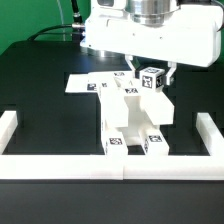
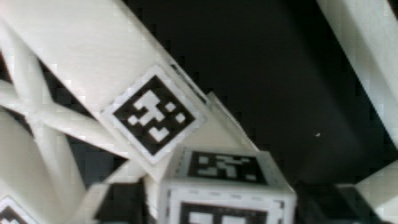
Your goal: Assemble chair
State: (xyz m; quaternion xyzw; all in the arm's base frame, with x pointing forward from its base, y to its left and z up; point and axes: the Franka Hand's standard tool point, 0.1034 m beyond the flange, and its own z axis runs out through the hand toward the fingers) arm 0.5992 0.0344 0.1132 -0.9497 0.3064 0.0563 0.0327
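The pincer (image 1: pixel 150 72) hangs over the middle of the bench (image 1: pixel 40 110), straight above the part-built chair (image 1: pixel 135 118). Its two thin white fingers (image 1: pixel 129 68) reach down on either side of a small white tagged block (image 1: pixel 150 80), which is the highest piece of the chair. In the exterior view a sliver of gap seems to show between each finger and the block. The picture is too coarse to say whether the pads press on it, but the pincer is part open, not clenched, though I cannot tell whether it is closing.

The chair is a chunky white stack between the bench's middle and the edge nearest the exterior camera. Two square tags face that edge, low on the stack. It reaches right up to the white border rail (image 1: pixel 60 165) that runs along that edge and turns up at both near corners.

The marker board (image 1: pixel 85 85) lies flat behind the chair, toward the far edge.

The wrist view is filled with slanted white chair bars, a diamond-set tag (image 2: pixel 157 110) and the tagged block (image 2: pixel 222 185) up close. The dark finger pads show at the bottom, on either side of the tagged block.
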